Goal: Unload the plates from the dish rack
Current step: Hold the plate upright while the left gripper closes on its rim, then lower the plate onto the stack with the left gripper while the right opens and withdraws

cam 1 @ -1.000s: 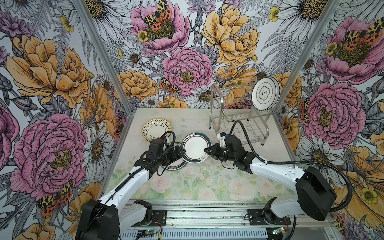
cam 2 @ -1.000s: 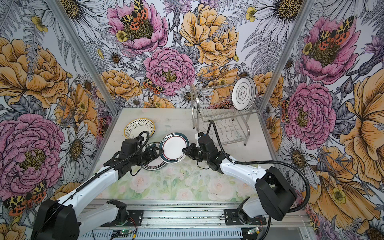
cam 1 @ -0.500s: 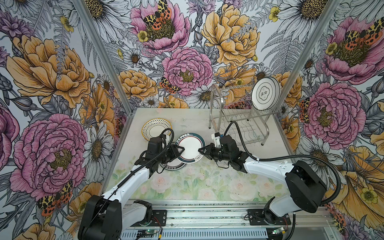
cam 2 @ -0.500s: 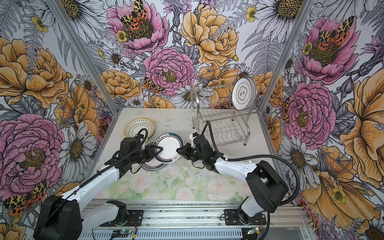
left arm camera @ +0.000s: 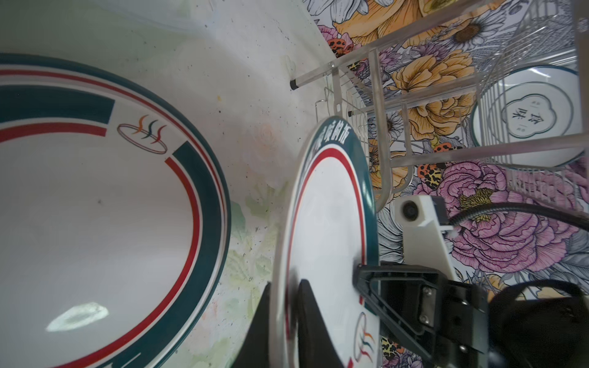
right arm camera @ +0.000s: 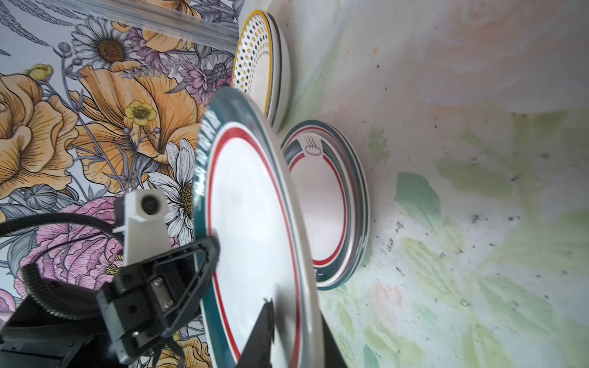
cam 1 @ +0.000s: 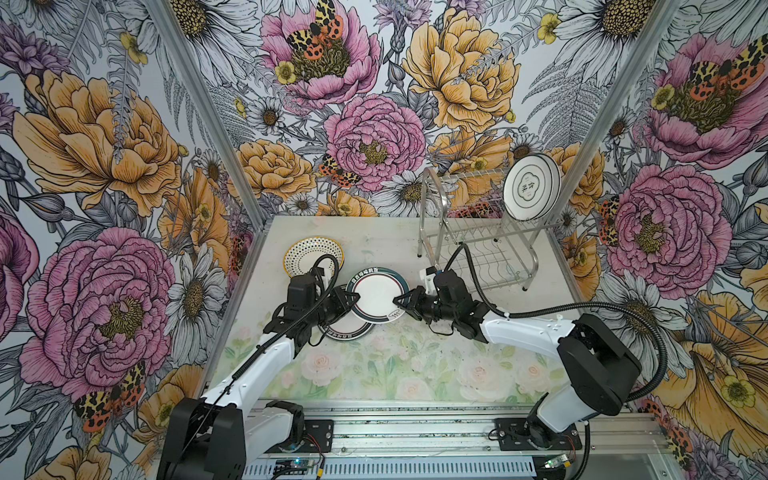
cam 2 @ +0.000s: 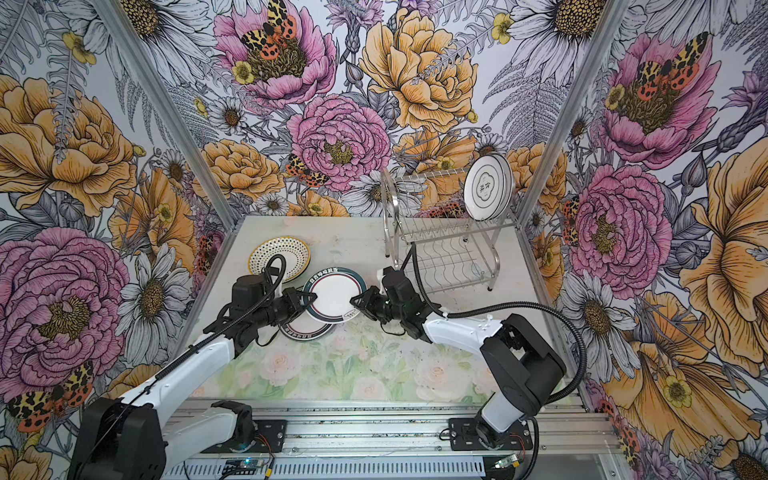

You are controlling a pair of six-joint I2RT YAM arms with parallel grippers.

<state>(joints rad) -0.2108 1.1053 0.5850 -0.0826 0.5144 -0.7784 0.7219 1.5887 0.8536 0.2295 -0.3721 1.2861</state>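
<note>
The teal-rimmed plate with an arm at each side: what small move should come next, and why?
Probably the right fingers should let go and back off the teal-rimmed plate: the left fingers already clamp its opposite rim, close to the matching plates on the table, where it likely goes.

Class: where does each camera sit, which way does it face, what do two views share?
Top views: overhead, looking down on table, dish rack, left arm, right arm.
Left wrist: on left arm, facing dish rack; left gripper clamps held plate.
Right wrist: on right arm, facing stacked plates; right gripper shows.
Shared: both wrist views show the held plate.
</note>
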